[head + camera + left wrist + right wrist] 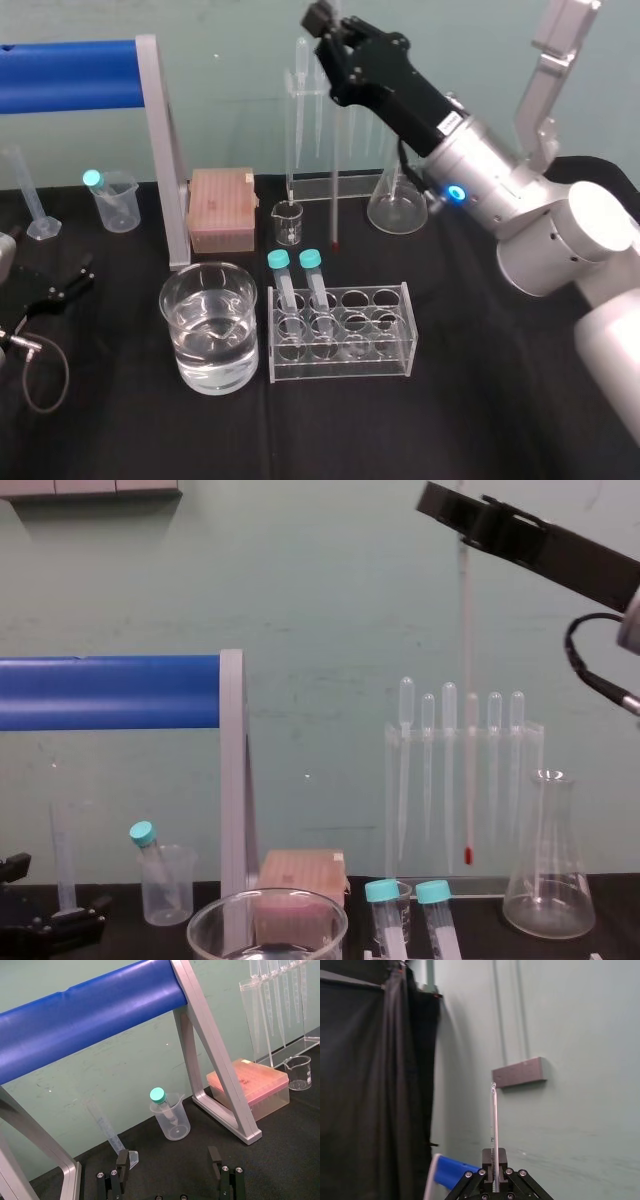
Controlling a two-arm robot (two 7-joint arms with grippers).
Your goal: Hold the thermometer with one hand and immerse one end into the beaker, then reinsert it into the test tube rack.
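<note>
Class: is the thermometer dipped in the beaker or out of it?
Out: the right gripper holds the thermometer upright, well away from the beaker.

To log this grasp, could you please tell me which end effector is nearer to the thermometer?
Right. The right end effector is shut on the thermometer, holding it upright; the left end effector sits open, low over the table, far to its left.

The beaker [185,345] is uncovered at the top. It is crowded by the tube rack [340,366] just beside it, and by the grey frame post [164,150] and pink box [221,208] behind.
</note>
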